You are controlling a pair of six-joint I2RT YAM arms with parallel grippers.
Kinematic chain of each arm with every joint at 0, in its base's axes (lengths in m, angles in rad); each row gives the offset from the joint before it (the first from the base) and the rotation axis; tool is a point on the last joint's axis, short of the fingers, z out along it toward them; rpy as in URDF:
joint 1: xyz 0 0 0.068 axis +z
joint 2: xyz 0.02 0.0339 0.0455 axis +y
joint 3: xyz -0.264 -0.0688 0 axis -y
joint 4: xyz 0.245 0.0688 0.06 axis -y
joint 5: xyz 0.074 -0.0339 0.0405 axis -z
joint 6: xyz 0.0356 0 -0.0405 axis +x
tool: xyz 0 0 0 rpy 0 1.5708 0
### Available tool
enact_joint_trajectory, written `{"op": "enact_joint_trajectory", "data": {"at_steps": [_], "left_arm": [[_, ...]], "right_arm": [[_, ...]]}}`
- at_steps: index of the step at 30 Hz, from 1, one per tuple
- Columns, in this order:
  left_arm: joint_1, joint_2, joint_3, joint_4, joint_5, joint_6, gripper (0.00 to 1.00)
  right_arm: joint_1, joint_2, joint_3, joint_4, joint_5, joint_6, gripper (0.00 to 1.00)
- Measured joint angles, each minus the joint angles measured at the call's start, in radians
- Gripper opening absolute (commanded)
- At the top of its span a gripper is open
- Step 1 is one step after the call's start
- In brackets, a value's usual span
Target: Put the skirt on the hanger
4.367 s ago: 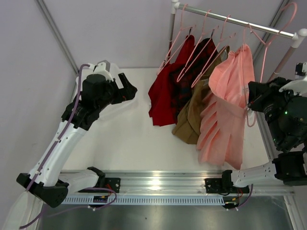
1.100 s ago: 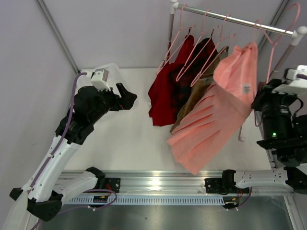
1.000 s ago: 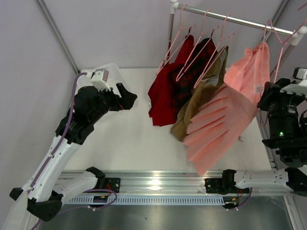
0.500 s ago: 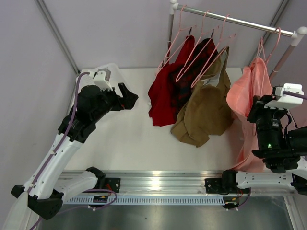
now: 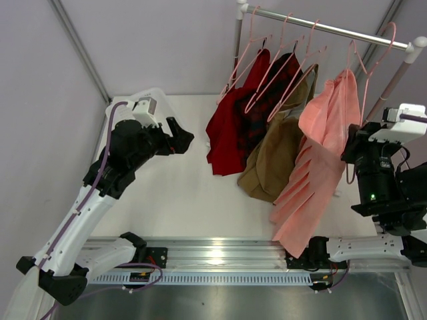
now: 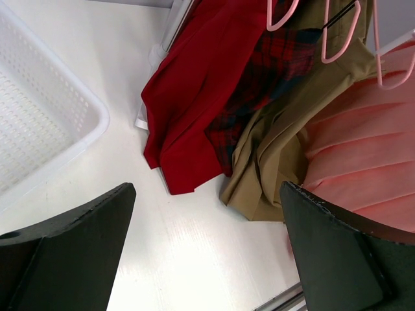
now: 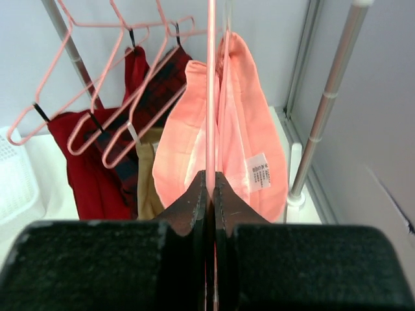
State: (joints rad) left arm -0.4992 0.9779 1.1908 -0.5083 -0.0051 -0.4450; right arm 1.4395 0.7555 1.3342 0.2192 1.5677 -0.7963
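Skirt (image 5: 319, 160): salmon pink, draped on the pale pink hanger (image 7: 210, 97), bulk hanging just beyond and below the right fingers (image 7: 211, 184). Waist end up by the hanger's shoulders, label showing to the right of the fingers, hem slanting down and away to their left.

Right fingers: pressed together on the hanger's thin wire, which runs straight up from between them.

Change: half a second ago the skirt hung straight down against the right arm with the hanger lower. Now the hanger is higher and the cloth has swung back out toward the tan garment (image 5: 273, 160). A second ago it flared far wider, so the swing seems to be dying down. The hook now reads near the rail (image 5: 320, 27); I can't tell whether it rests on it.

Judgement: the skirt looks seated on the hanger, so the main job appears done; what's left is settling the hanger.

Left fingers (image 5: 183, 137): apart, holding nothing, well clear of the skirt, above the table (image 5: 173, 193). Dark red garment (image 5: 230, 127) lies ahead of them, white basket (image 6: 39, 116) to their left.
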Motion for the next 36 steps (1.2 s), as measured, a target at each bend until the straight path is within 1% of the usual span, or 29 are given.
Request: {"op": "enact_joint_trajectory", "data": {"at_steps": [2, 4, 9, 13, 16, 18, 22, 25, 28, 31, 33, 36], "left_arm": [[0.0, 0.0, 0.0, 0.004, 0.006, 0.0, 0.99], [0.0, 0.0, -0.001, 0.007, 0.01, -0.002, 0.99], [0.0, 0.001, -0.001, 0.013, 0.013, -0.005, 0.99], [0.0, 0.01, -0.001, 0.013, 0.014, -0.008, 0.99], [0.0, 0.019, -0.001, 0.013, 0.014, -0.008, 0.99], [0.0, 0.023, -0.001, 0.013, 0.014, -0.008, 0.99], [0.0, 0.03, 0.0, 0.008, 0.012, -0.008, 0.99], [0.0, 0.039, 0.001, -0.002, 0.0, -0.008, 0.99], [0.0, 0.047, 0.001, -0.011, -0.014, -0.009, 0.99], [0.0, 0.052, 0.002, -0.011, -0.019, -0.01, 0.99], [0.0, 0.056, 0.003, -0.01, -0.02, -0.01, 0.99], [0.0, 0.067, 0.007, -0.01, -0.02, -0.009, 0.99]], "right_arm": [[0.005, 0.047, 0.106, -0.116, -0.008, 0.071, 0.0], [0.011, 0.064, 0.157, -0.185, -0.013, 0.117, 0.0], [0.019, 0.064, 0.191, -0.277, -0.011, 0.168, 0.0], [0.033, 0.071, 0.239, -0.319, -0.011, 0.171, 0.0], [0.101, 0.056, 0.274, -0.336, -0.01, 0.172, 0.0], [0.179, 0.027, 0.288, -0.357, -0.011, 0.177, 0.0], [0.312, -0.037, 0.349, -0.491, -0.008, 0.255, 0.0], [0.348, -0.059, 0.416, -0.599, -0.007, 0.315, 0.0], [0.315, -0.043, 0.489, -0.694, -0.005, 0.347, 0.0], [0.22, 0.006, 0.571, -0.754, -0.005, 0.342, 0.0], [0.127, 0.035, 0.592, -0.742, -0.008, 0.298, 0.0], [0.003, 0.068, 0.578, -0.68, -0.01, 0.195, 0.0]]}}
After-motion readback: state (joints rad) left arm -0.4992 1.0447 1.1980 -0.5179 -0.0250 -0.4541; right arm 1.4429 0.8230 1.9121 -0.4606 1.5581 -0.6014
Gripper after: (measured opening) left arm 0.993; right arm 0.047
